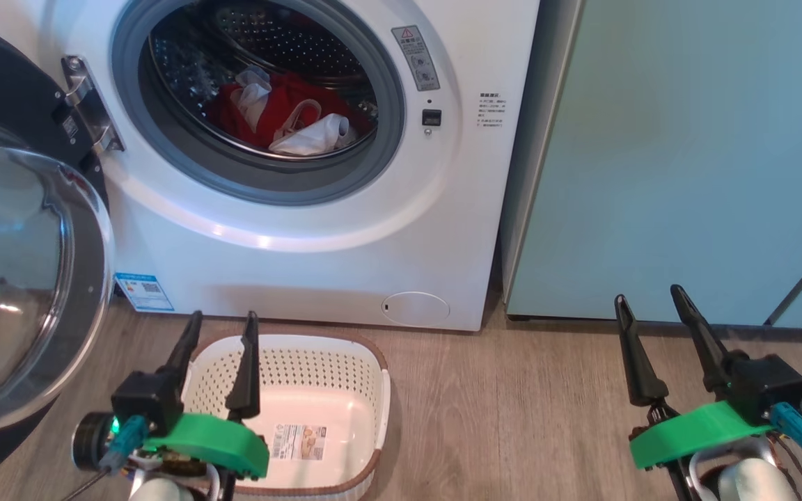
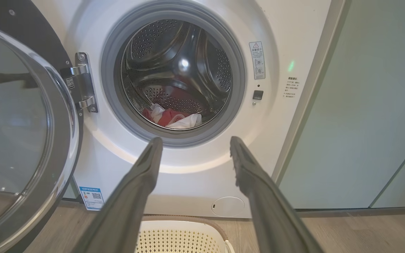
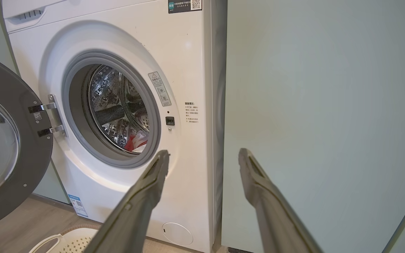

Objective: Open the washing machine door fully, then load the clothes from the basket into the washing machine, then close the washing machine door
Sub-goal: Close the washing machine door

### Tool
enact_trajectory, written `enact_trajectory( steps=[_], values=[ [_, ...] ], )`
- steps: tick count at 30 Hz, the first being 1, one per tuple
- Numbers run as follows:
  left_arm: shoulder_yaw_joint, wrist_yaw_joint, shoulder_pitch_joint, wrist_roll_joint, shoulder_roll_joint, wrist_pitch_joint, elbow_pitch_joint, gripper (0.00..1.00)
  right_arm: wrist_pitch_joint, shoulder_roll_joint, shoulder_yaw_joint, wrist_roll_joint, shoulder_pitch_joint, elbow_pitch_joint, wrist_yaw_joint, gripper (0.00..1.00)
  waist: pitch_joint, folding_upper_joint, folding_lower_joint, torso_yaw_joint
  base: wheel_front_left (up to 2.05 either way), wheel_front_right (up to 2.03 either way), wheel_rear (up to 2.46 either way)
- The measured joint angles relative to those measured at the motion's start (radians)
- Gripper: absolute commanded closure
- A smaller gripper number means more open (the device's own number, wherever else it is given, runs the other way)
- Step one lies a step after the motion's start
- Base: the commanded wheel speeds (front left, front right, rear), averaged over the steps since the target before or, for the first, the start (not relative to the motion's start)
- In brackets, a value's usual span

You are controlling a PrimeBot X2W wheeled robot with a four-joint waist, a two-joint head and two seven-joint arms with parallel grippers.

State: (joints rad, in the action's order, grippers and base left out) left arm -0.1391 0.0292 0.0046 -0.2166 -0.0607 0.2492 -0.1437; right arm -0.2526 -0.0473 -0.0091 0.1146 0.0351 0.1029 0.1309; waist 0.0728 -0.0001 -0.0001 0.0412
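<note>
washing machine door (image 1: pixel 11 278) swung wide open, left edge of frame, hinged on the washing machine (image 1: pixel 345 229). clothes (image 1: pixel 282 115), red with white pieces, lie in the drum (image 1: pixel 289 42), upper centre. basket (image 1: pixel 324 365) sits on the floor (image 1: pixel 512 403) in front of the machine, lower left, paper label (image 1: pixel 299 442) showing inside. left tool (image 1: pixel 224 316) over the basket's left end, fingers spread wide, holding nothing. right tool (image 1: pixel 648 292) lower right before the teal cabinet (image 1: pixel 686 153), same: wide apart, nothing held.

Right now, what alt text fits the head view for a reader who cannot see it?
An open washing machine, its door swung to the left, has red and white clothes in the drum. The white basket on the floor before it shows only a paper label inside. The left gripper and right gripper hang open, empty.
</note>
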Motion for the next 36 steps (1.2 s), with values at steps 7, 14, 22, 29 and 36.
enact_trajectory(
  steps=[7, 14, 22, 29, 36],
  values=[
    [0.018, -0.001, 0.0, 0.016, 0.005, 0.0, 0.018, 0.0, 0.0, 0.0, 0.0, 0.01, 0.0, 0.0, 0.0, 0.0, -0.011, 0.0, 0.0, -0.01, 0.0, 0.0, 0.0],
    [0.014, 0.01, -0.005, 0.014, 0.007, 0.0, 0.019, 0.0, 0.0, 0.0, 0.007, 0.01, 0.0, 0.004, 0.0, 0.0, -0.022, 0.0, 0.0, -0.022, 0.0, 0.0, 0.0],
    [0.012, 0.018, -0.005, 0.014, 0.008, 0.0, 0.02, 0.0, 0.0, 0.0, 0.008, 0.01, 0.0, 0.006, 0.0, 0.0, -0.023, 0.0, 0.0, -0.026, 0.0, 0.0, 0.0],
    [0.01, 0.018, -0.005, 0.003, 0.009, 0.0, 0.01, 0.0, 0.0, 0.0, 0.009, 0.01, 0.0, 0.006, 0.0, 0.0, -0.022, 0.0, 0.0, -0.021, 0.0, 0.0, 0.0],
    [0.011, 0.019, -0.005, -0.023, 0.009, 0.0, -0.004, 0.0, 0.0, 0.0, 0.009, 0.01, 0.0, 0.006, 0.0, 0.0, -0.025, 0.0001, 0.0, -0.017, -0.4, 0.4, 0.0]
  ],
)
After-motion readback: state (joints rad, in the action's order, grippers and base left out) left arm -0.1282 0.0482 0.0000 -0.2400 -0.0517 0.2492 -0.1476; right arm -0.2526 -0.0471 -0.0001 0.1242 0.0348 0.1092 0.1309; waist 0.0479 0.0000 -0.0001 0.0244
